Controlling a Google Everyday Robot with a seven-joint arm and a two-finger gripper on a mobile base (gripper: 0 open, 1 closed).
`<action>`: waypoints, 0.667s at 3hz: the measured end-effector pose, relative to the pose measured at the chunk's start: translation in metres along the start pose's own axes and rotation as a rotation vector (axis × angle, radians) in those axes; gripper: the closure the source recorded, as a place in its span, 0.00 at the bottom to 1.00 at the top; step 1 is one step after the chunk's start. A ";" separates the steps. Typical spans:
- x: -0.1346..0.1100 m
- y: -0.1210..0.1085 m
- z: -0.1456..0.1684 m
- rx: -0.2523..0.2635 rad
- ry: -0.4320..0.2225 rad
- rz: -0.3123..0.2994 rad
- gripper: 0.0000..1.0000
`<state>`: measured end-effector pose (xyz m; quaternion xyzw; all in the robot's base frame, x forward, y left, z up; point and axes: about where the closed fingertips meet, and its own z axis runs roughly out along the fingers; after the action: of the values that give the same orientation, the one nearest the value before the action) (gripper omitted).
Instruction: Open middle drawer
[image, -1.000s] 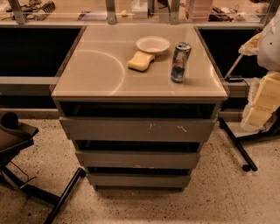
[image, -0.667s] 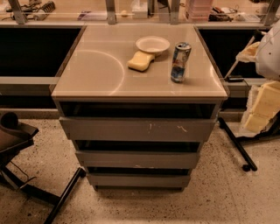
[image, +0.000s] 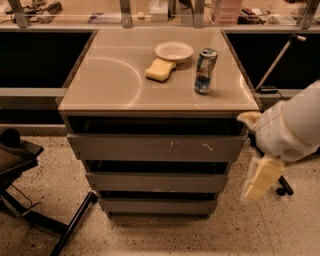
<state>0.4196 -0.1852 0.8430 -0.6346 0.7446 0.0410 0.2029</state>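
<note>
Arm has swung in leftward and lower; end effector (image: 261, 179) hangs below the worktop (image: 110, 75) off its right front corner, open or closed cannot tell; middle drawer (image: 157, 182) lies left of it at like height, long axis left-right, apparently not yet pulled out.

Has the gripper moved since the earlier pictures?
Yes. The gripper moved down and left, closer to the right side of the cabinet, now level with the middle drawer.

Speckled floor (image: 165, 235), black chair base (image: 60, 227) at left, dark recesses (image: 35, 60) behind.
</note>
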 end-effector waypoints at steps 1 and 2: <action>0.012 0.035 0.097 -0.081 -0.053 0.029 0.00; 0.033 0.099 0.220 -0.220 -0.100 0.096 0.00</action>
<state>0.3755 -0.1272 0.6104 -0.6137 0.7542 0.1639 0.1668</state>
